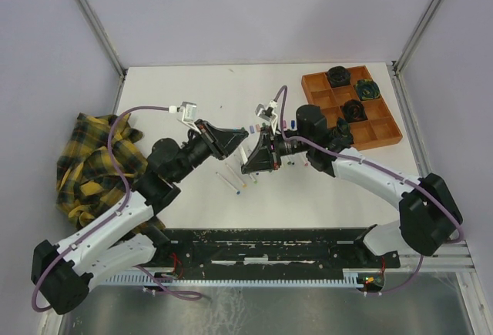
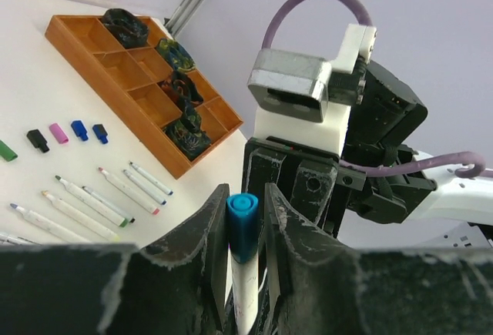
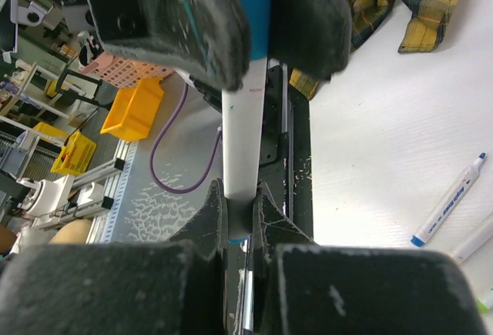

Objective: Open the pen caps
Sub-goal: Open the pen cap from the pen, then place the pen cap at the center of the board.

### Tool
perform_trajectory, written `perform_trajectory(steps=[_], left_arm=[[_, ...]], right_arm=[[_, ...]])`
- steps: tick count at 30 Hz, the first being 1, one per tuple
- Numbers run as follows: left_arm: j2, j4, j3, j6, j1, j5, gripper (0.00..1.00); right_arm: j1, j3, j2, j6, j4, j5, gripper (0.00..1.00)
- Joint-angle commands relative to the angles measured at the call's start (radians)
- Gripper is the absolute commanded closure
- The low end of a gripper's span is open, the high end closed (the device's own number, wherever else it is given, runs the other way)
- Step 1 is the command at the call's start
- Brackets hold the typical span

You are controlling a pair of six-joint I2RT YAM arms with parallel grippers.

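A white pen is held in the air between my two grippers. In the left wrist view its blue pen cap (image 2: 243,223) sits between the fingers of my left gripper (image 2: 243,204), which are closing on it, with the white barrel (image 2: 245,296) running down from it. My right gripper (image 3: 239,204) is shut on the other end of the barrel (image 3: 243,142). From above, the left gripper (image 1: 237,147) and right gripper (image 1: 254,158) meet nose to nose over the table's middle. Loose caps in black (image 2: 38,140), pink (image 2: 59,132) and blue (image 2: 79,129) lie on the table.
Several uncapped pens (image 2: 108,196) (image 1: 231,181) lie in a row below the grippers. An orange compartment tray (image 1: 389,131) with black round objects stands at the back right. A yellow plaid cloth (image 1: 92,165) lies bunched at the left edge.
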Motion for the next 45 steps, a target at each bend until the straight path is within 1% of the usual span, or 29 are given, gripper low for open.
perform_trajectory(steps=[1,4,5,7,12,14,17,22,24,26,29,32,37,41,45], left_arm=[[-0.001,0.010,0.089,0.020,0.053,0.073,0.71],[0.013,0.019,0.114,0.002,0.106,0.139,0.78],[0.019,0.027,0.121,-0.002,0.118,0.160,0.82],[0.028,0.036,0.129,-0.007,0.132,0.191,0.96],[0.029,0.050,0.135,0.001,0.153,0.219,0.97],[0.032,0.050,0.154,0.005,0.181,0.218,0.97],[0.061,0.047,0.236,0.013,0.282,0.218,0.97],[0.164,0.081,0.397,-0.002,0.457,0.205,0.97],[0.202,0.091,0.437,-0.028,0.517,0.210,0.97],[0.230,0.115,0.442,-0.063,0.576,0.231,0.97],[0.233,0.104,0.393,-0.088,0.611,0.236,0.97],[0.196,0.055,0.272,-0.078,0.637,0.217,0.97],[0.129,-0.099,0.084,0.016,0.682,0.158,0.97],[0.120,-0.210,-0.022,0.072,0.703,0.079,0.97],[0.139,-0.234,-0.095,0.070,0.706,0.032,0.97]], right_arm=[[-0.003,0.048,0.024,-0.009,0.015,-0.036,1.00],[-0.003,0.050,0.031,-0.004,0.015,-0.044,1.00],[-0.003,0.051,0.033,-0.003,0.014,-0.046,1.00],[-0.004,0.051,0.033,-0.002,0.015,-0.050,1.00],[-0.004,0.052,0.040,0.008,0.019,-0.056,1.00],[-0.003,0.050,0.051,0.019,0.032,-0.062,1.00],[-0.001,0.036,0.082,0.056,0.071,-0.065,1.00],[0.007,0.028,0.106,0.047,0.069,-0.049,1.00],[0.011,0.029,0.109,0.038,0.061,-0.045,1.00],[0.018,0.031,0.111,0.020,0.038,-0.038,1.00],[0.029,0.046,0.119,-0.032,-0.030,-0.019,1.00],[0.044,0.069,0.129,-0.122,-0.134,0.020,1.00],[0.074,0.116,0.154,-0.240,-0.282,0.088,1.00],[0.098,0.148,0.185,-0.285,-0.357,0.146,1.00],[0.128,0.194,0.237,-0.309,-0.418,0.205,1.00]])
